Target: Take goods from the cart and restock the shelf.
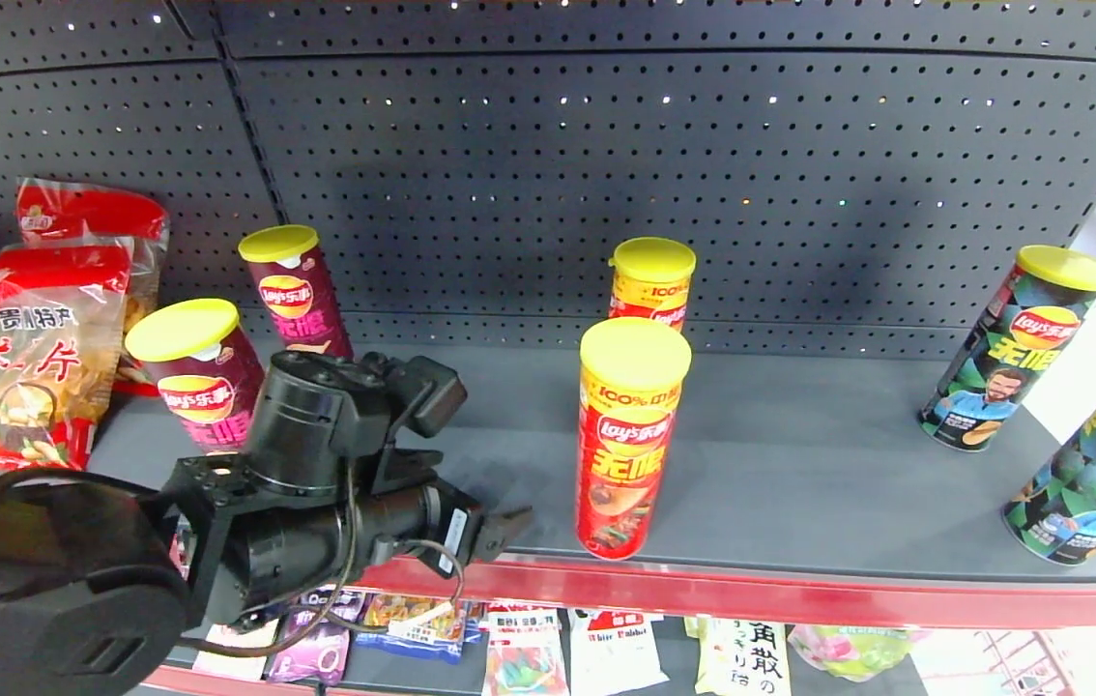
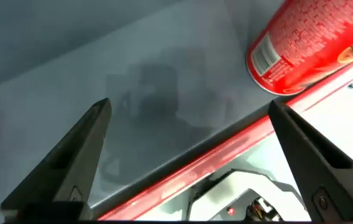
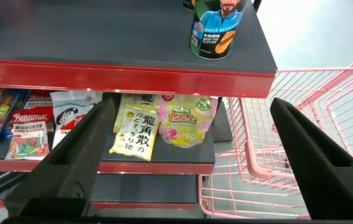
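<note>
- Step in hand: we judge a placing step to be at its end. The tall red cardboard crisp tube with a yellow plastic lid (image 1: 627, 440) stands upright at the front edge of the grey metal shelf board (image 1: 799, 464), about mid-length.
- Left gripper (image 2: 188, 106): black, its fingers are spread wide and hold nothing. It sits at the shelf's front edge just beside the red tube, on the tube's left and apart from it.
- Right gripper (image 3: 192, 102): its fingers are spread wide and hold nothing. It faces the shelf's right end, with the pink wire cart (image 3: 325, 143) below.
- Next move, in our judgement: draw clear of the tube without tipping it, since it is slim, tall and close to the edge. Then turn to the cart for another item.
- Shelf: a smooth matt board with a glossy red front lip (image 1: 799, 594) and a perforated dark back panel (image 1: 606, 145).
- Further stock:
  - a second red tube (image 1: 651, 282) stands behind the first;
  - two maroon tubes (image 1: 197, 372) stand toward the left end;
  - two dark green tubes (image 1: 1012, 348) stand toward the right end;
  - crinkly red film bags (image 1: 36, 358) lean at the left end.
- Handling: the tubes are rigid, smooth cylinders and we judge them slippery.
</note>
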Controlling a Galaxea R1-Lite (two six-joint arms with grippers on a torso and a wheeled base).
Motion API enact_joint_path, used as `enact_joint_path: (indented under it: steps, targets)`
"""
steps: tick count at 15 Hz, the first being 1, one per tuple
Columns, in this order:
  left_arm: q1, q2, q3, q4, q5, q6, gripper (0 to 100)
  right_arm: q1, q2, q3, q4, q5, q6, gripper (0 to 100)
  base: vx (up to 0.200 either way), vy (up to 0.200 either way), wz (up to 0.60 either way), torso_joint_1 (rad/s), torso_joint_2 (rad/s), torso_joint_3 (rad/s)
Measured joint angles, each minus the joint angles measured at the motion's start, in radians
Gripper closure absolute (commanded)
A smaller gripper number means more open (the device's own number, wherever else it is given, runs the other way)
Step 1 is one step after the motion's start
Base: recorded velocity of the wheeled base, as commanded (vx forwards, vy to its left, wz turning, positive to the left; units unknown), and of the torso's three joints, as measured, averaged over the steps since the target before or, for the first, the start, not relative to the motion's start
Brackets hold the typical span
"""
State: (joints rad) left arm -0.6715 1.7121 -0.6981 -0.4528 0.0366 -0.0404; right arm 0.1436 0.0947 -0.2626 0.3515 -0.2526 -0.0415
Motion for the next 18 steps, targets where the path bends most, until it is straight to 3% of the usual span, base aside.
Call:
enact_joint_path:
  steps: [8, 18]
  targets:
    - [-0.018, 0.117, -0.101, 0.001, 0.002, -0.001, 0, 0.000, 0.001, 0.010, 0.000, 0.000, 0.001, 0, 0.000, 0.000, 0.00, 0.000, 0.00, 0.000]
    - [-0.024, 0.175, -0.160, 0.001, 0.011, 0.000, 0, 0.000, 0.003, 0.016, 0.000, -0.002, 0.003, 0, 0.000, 0.000, 0.00, 0.000, 0.00, 0.000]
